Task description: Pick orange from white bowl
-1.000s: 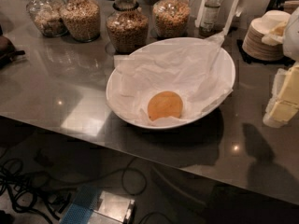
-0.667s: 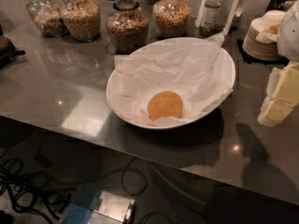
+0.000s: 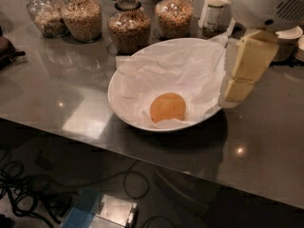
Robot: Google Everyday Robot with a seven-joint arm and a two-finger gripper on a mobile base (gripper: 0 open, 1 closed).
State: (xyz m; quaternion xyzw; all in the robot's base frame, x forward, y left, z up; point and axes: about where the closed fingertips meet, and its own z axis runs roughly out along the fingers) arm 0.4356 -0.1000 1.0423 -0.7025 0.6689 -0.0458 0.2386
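The orange (image 3: 167,107) lies in the front part of the wide white bowl (image 3: 115,104), on crumpled white paper (image 3: 175,70) that lines it. The bowl stands on a grey metal counter (image 3: 61,89). My gripper (image 3: 233,95), cream-coloured under a white wrist housing (image 3: 266,4), hangs over the bowl's right rim. It is to the right of the orange and above it, and does not touch it.
Several glass jars of grains (image 3: 129,30) stand in a row behind the bowl, with a dark bottle (image 3: 213,17) beside them. A stack of small bowls (image 3: 286,42) is at the back right. Cables (image 3: 28,194) and a box (image 3: 102,212) lie on the floor below the counter's front edge.
My gripper has moved left from the right edge of the view to over the bowl's right rim. The orange and bowl have not moved on the counter.
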